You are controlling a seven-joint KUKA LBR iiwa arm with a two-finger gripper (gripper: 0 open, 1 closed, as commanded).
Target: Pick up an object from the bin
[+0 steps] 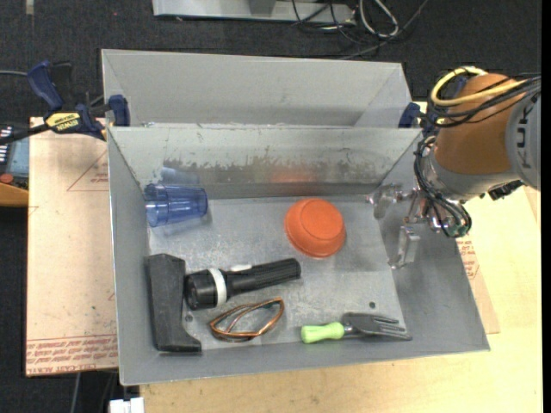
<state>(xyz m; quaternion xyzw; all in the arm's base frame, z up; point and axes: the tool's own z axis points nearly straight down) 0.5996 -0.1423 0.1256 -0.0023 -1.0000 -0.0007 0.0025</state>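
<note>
My gripper (394, 228) hangs over the right side of the bin, near the right wall. Its two metal fingers stand apart, open, with nothing between them. Closest to it, to its left, is an orange bowl (315, 227) lying upside down in the middle of the bin floor, a short gap away from the fingers. Below the gripper, near the front wall, lies a fork with a green handle (353, 329), its dark tines pointing right.
A blue plastic cup (176, 205) lies on its side at the back left. A black torch (241, 280), a black block (168, 304) and a brown wire loop (248, 318) lie at the front left. The arm with its orange cover reaches in from the right.
</note>
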